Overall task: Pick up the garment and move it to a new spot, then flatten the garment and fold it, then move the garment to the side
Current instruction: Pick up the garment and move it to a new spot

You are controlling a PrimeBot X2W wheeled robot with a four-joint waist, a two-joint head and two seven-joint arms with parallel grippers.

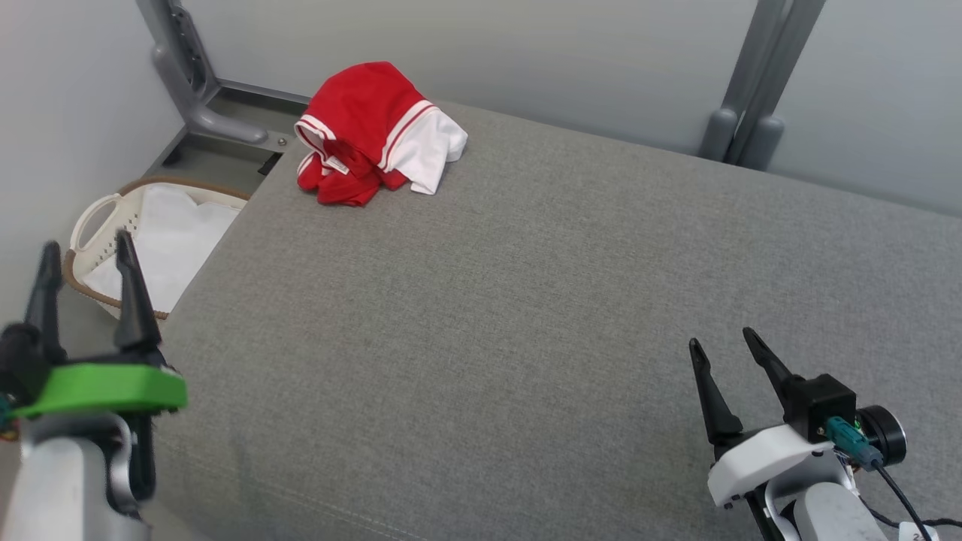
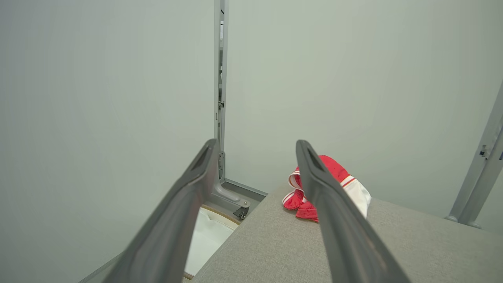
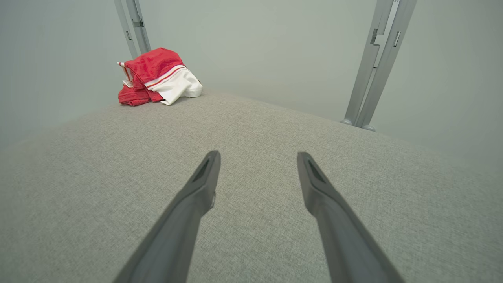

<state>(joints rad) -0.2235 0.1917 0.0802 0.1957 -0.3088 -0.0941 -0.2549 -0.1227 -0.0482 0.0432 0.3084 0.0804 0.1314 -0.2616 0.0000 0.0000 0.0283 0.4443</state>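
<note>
Garment (image 1: 368,135) sits in a crumpled red-and-white heap at 11 o'clock, on the far corner of the gray tabletop (image 1: 488,300), not yet picked up. Left claw (image 1: 86,240) at 8 o'clock, by the laundry basket (image 1: 135,207) off the edge. Right claw (image 1: 720,336) at 5 o'clock above bare fabric. Both are spread wide, empty and well apart from the heap, likely moving into position for the first reach.
</note>
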